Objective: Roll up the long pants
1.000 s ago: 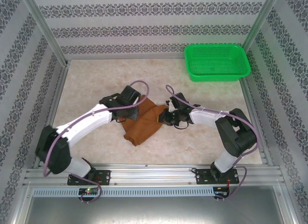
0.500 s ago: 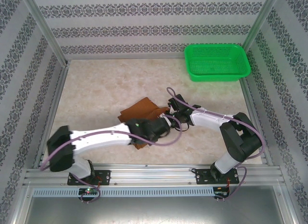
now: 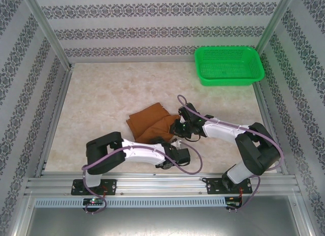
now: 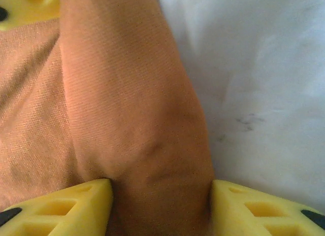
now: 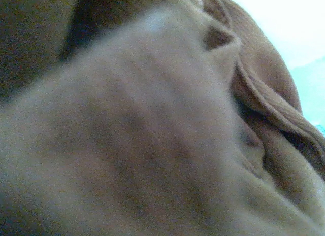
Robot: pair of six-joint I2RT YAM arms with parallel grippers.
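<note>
Swung back toward its base, my left gripper (image 4: 160, 188) straddles a fold of the long pants (image 3: 150, 125) on the table (image 3: 101, 99), grip unclear; right gripper (image 3: 177, 128) clenched at their edge, rolling looks barely half done.

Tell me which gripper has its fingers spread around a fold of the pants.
The left gripper: its yellow fingers straddle a fold of the long pants. The right gripper is shut at the cloth's right edge.

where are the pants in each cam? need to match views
Top external: pants bunched mid-table.
Left wrist: its fold runs up between the yellow fingers.
Right wrist: blurred close-up of its cloth.
Shared landmark: pale tabletop, right of the fold in left wrist.
</note>
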